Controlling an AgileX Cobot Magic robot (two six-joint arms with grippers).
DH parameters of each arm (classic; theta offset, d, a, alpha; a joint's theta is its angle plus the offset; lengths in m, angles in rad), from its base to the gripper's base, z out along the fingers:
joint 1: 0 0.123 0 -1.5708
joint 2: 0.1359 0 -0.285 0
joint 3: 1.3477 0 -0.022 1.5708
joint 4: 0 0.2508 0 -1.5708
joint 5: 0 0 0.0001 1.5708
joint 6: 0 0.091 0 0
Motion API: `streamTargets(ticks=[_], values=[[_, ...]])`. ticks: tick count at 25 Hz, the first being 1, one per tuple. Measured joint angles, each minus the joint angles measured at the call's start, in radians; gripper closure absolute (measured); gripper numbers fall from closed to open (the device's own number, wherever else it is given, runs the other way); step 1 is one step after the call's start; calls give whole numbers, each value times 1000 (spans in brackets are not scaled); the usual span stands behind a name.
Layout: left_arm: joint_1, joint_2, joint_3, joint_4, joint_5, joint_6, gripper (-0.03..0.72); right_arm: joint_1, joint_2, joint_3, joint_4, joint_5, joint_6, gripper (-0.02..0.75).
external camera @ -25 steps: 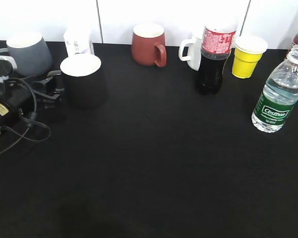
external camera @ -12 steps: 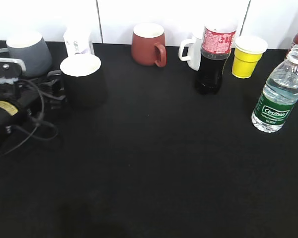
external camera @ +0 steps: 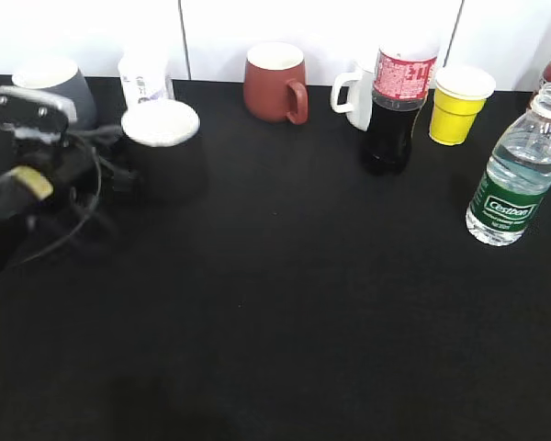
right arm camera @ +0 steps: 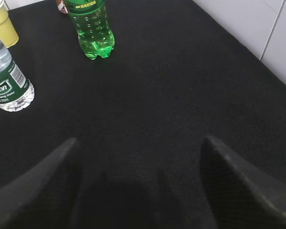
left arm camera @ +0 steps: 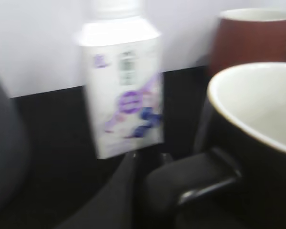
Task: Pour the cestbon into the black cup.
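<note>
The cestbon [external camera: 514, 175], a clear ribbed bottle with a green label, stands uncapped at the right of the black table; it also shows in the right wrist view [right arm camera: 7, 81]. The black cup [external camera: 163, 152], white inside, is at the back left, blurred by motion. My left gripper [external camera: 119, 170] is shut on its handle. In the left wrist view the cup [left arm camera: 257, 124] fills the right side, and my left gripper [left arm camera: 148, 191] grips the handle at the bottom. My right gripper [right arm camera: 140, 181] is open and empty above bare table, right of the bottle. It is outside the exterior view.
A grey mug [external camera: 50, 87], a white carton [external camera: 145, 78], a red-brown mug [external camera: 274, 81], a white mug [external camera: 354, 96], a cola bottle [external camera: 397, 106] and a yellow cup [external camera: 459, 103] line the back edge. A green soda bottle [right arm camera: 90, 28] stands behind the cestbon.
My left arm has shifted right, and the black cup has moved a little right with it. The cestbon and the other things have not moved.
</note>
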Motion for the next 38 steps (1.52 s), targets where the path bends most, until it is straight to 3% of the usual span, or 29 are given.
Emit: streamTargets(ticks=[3,10,20,24,29,34,38], values=[[-15,-123,121,52,-29,-39,619,0,0,0,0,0,0,152],[-230,-301,169,61,-25,-107,624,0,0,0,0,0,0,152],[-241,-301,169,51,23,-130,625,0,8,-6,31,-20,-54,152],[-241,-301,169,52,23,-130,626,0,222,-14,95,-513,-194,152],[-241,-301,169,52,23,-130,626,0,605,234,45,-1219,-283,152],[-241,-301,169,52,23,-130,627,0,865,259,42,-1451,-279,152],[-241,-301,169,52,22,-130,627,0,994,261,42,-1500,-155,152]])
